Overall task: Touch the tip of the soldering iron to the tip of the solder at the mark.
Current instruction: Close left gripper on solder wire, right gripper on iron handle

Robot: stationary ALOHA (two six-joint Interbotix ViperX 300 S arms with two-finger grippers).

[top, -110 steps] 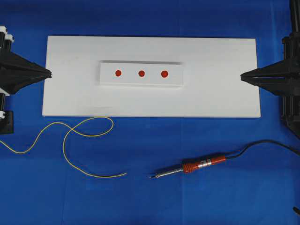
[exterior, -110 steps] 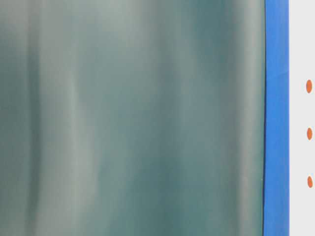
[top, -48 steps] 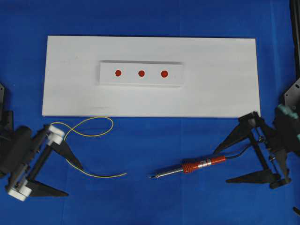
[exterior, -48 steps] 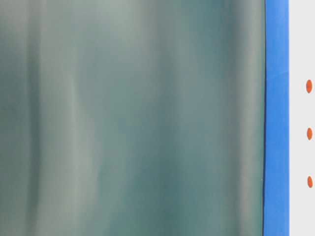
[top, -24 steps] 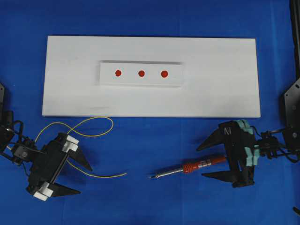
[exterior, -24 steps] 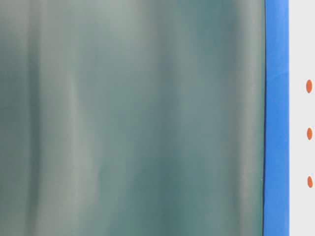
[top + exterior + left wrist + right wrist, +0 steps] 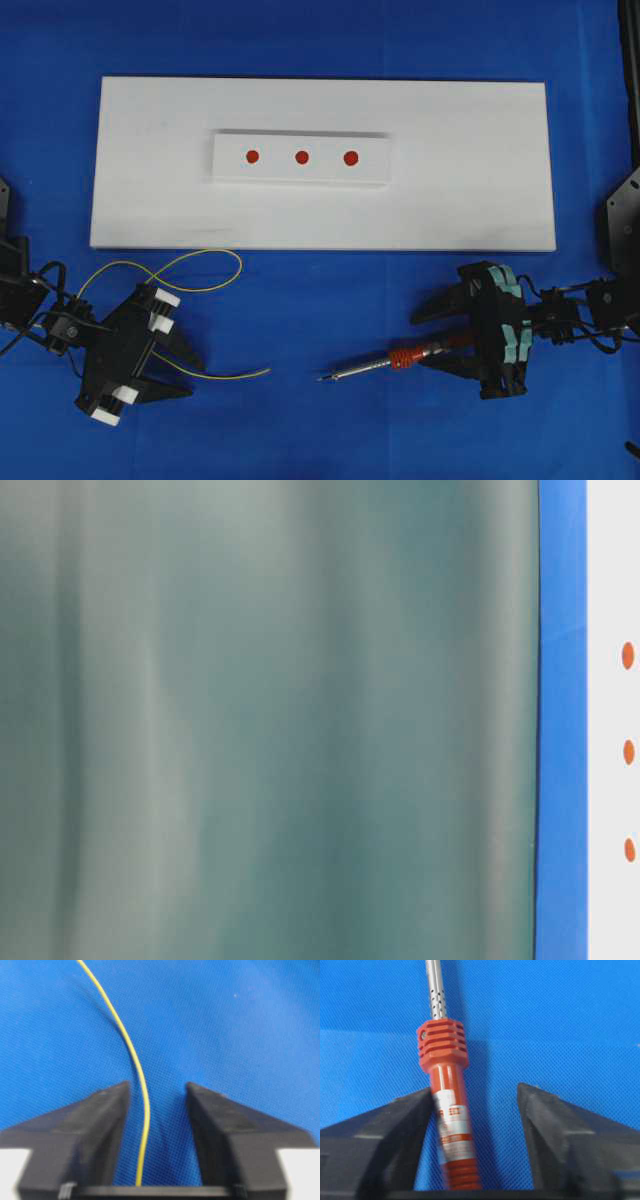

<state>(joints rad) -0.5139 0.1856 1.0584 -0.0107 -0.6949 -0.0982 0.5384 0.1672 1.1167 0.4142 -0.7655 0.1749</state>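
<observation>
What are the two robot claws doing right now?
Left gripper: open, the solder lies between its jaws.
Right gripper: open around the soldering iron, not clamped yet.

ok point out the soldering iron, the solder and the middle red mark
soldering iron [image 7: 449, 1110]: right wrist view, on the red-orange handle.
solder [image 7: 131, 1052]: left wrist view, on the yellow wire ahead of the fingers.
middle red mark [image 7: 301, 157]: overhead view, centre of the middle dot on the raised white strip.

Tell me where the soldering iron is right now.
In the overhead view the soldering iron lies on the blue cloth at lower right, below the white board, its handle between the right gripper's fingers and its tip pointing left toward the solder.
</observation>
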